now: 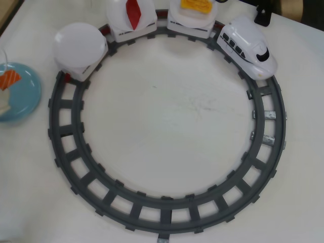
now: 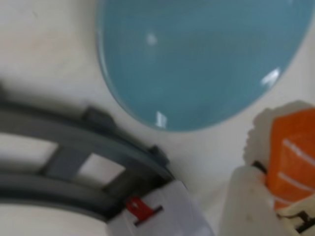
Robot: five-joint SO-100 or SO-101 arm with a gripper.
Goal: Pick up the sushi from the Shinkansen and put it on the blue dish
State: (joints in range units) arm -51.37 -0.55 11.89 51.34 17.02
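Observation:
The orange sushi (image 2: pixel 293 157) with white stripes and a white rice base sits between my gripper's (image 2: pixel 283 194) white fingers (image 2: pixel 243 201) at the lower right of the wrist view; the gripper is shut on it. The blue dish (image 2: pixel 197 59) lies bare just beyond it. In the overhead view the sushi (image 1: pixel 9 79) shows over the blue dish (image 1: pixel 25 93) at the left edge, with only a sliver of the gripper (image 1: pixel 4 101) visible. The Shinkansen (image 1: pixel 250 45) stands on the track at the upper right, with three carriages behind it.
The grey circular track (image 1: pixel 167 212) fills the table. The rearmost carriage carries an empty white plate (image 1: pixel 80 44); the others hold a red piece (image 1: pixel 133 12) and a yellow piece (image 1: pixel 196 5). In the wrist view the track (image 2: pixel 74 147) and a carriage end (image 2: pixel 157 214) lie close to the dish.

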